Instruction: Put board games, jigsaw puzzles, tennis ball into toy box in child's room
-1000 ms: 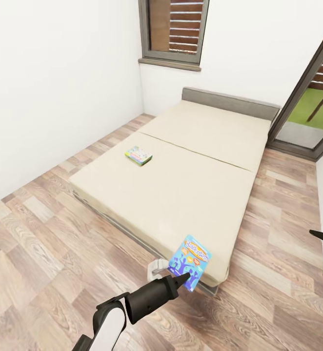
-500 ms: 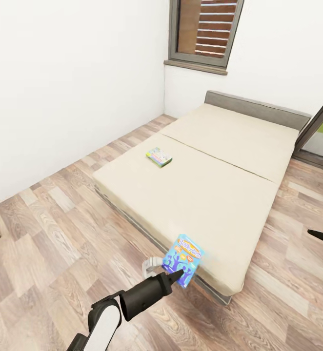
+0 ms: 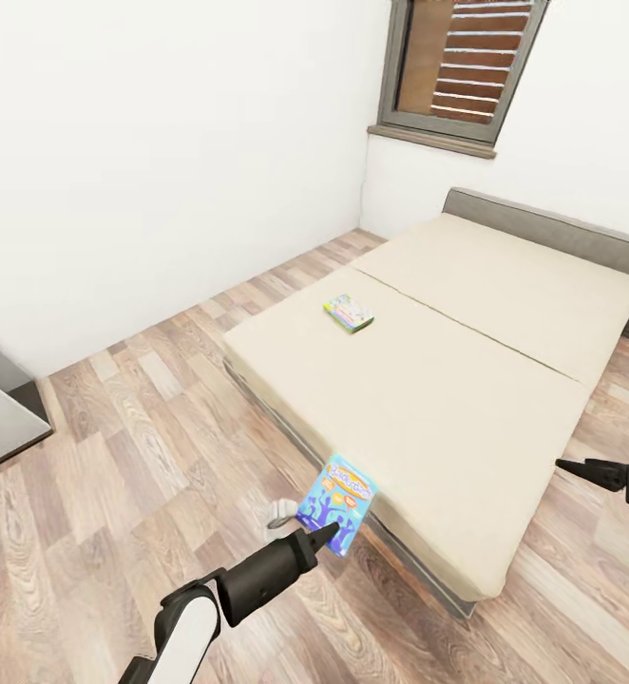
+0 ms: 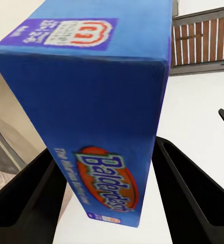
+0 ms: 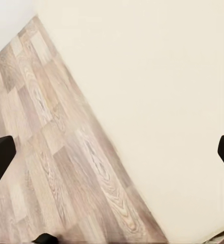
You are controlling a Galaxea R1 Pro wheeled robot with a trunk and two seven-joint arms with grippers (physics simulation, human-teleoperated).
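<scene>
Head view: left claw (image 3: 326,535) grips flat, glossy Balderdash box (image 3: 336,490).

The small board game (image 3: 349,313) on the bed (image 3: 466,380) is too small to read; the bed's far corner is cut off at the edge

"Balderdash" reads in pale letters on a red oval along the narrow side of the large blue cardboard game box (image 4: 99,101); other print there is illegible.

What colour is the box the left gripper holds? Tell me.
Blue, with a red-orange "Balderdash" logo on the board game; the left wrist view shows it best.
</scene>
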